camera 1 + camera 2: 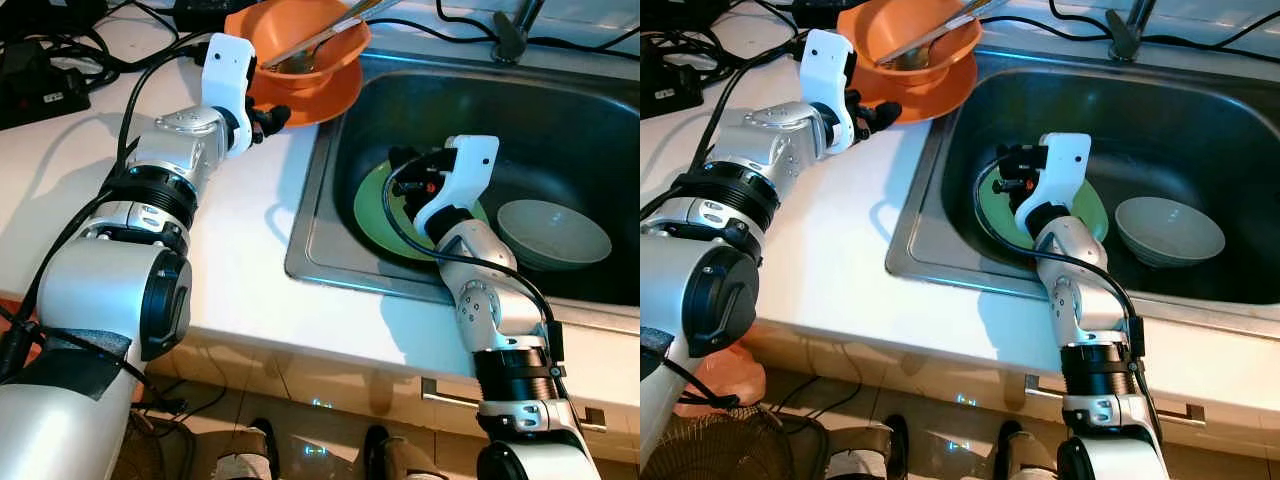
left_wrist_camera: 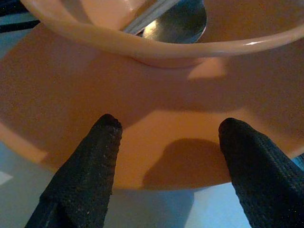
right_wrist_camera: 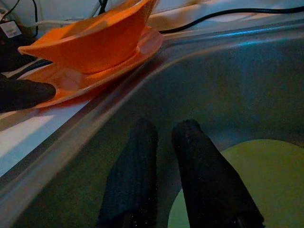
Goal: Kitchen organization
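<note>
White desk [image 1: 250, 230] runs beside a steel sink [image 1: 330, 180], seen from above, with black cables trailing behind the sink.

An orange plate [image 1: 335, 95] sits on the desk at the sink's far corner, its edge overhanging the basin. An orange bowl [image 1: 300, 30] stands on the plate, with a metal spoon [image 1: 310, 50] resting inside it.

Left pincer [image 2: 166, 142] hovers at the plate's near rim, fingers spread wide, both fingertips side by side along the rim, not yet gripping.

Inside the sink lie a green plate [image 1: 1090, 215] and, beside it, a pale bowl [image 1: 1168, 230]. Right pincer [image 3: 164, 130] is down in the sink just over the green plate's edge, fingers nearly together and holding nothing.

Judging by their look, the orange pieces are rigid, glossy and probably light plastic or glazed ware, so slippery to grip. The stack is loose: tilting the plate would likely slide the bowl and spoon off. The rim nearest the left pincer seems the best place to pinch, keeping the plate level. The green plate lies flat, so its raised edge is the only hold.
</note>
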Tool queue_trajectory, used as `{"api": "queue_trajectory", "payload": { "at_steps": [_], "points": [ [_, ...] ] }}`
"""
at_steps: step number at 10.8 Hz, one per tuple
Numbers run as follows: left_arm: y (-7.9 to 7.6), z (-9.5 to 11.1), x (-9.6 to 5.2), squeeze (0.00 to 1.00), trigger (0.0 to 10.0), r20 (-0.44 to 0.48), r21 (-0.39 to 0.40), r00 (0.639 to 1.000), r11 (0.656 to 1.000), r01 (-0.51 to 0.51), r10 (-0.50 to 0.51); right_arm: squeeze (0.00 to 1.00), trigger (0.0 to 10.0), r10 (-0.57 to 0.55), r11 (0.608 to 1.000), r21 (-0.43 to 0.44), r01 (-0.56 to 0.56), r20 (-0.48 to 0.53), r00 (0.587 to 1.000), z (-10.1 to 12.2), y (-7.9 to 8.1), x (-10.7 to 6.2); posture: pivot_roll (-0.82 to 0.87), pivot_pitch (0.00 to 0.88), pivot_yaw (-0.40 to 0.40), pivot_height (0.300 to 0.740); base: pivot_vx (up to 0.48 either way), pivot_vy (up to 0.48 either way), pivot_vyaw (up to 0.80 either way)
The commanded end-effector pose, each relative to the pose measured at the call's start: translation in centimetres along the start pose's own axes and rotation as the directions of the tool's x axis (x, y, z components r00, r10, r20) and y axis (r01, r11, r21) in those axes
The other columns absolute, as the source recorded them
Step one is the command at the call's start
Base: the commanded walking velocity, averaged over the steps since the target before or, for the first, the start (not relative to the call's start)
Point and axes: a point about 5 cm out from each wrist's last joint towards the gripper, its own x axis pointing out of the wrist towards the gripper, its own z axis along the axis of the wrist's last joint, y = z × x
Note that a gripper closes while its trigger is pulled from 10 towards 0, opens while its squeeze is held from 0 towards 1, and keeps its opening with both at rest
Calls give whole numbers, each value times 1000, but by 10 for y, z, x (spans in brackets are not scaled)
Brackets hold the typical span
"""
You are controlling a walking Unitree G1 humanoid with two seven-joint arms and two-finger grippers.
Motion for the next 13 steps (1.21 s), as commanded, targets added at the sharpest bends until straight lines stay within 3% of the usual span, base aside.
{"api": "queue_trajectory", "payload": {
  "at_steps": [1,3,5,8,11,13],
  "points": [
    [-5,-20,2,0,10000,-107,10,994,1000,19,-18,0,10000,-19,999,41,21,-68,998,-18,-3,-6,49,253,57,740,0,0,0],
    [1,-28,-1,0,10000,-153,5,987,999,48,-47,0,10000,-18,999,42,20,-65,998,-17,-2,-4,70,252,57,740,0,0,0],
    [17,-18,-9,0,10000,-138,15,990,999,42,-40,0,10000,-7,999,49,11,-66,998,-18,0,-2,86,245,48,740,0,0,0],
    [26,-3,-20,0,10000,-98,-15,994,999,50,-51,0,10000,11,999,51,-8,-58,998,-16,3,4,104,227,39,740,0,0,0],
    [26,-16,-45,0,10000,-106,-48,993,998,44,-49,0,10000,14,999,52,-12,-56,998,-16,2,7,124,217,28,740,0,0,0],
    [18,-13,-59,0,10000,-26,3,999,1000,24,-24,0,10000,17,998,56,-14,-57,998,-17,2,9,137,217,17,740,0,0,0]
  ]
}}
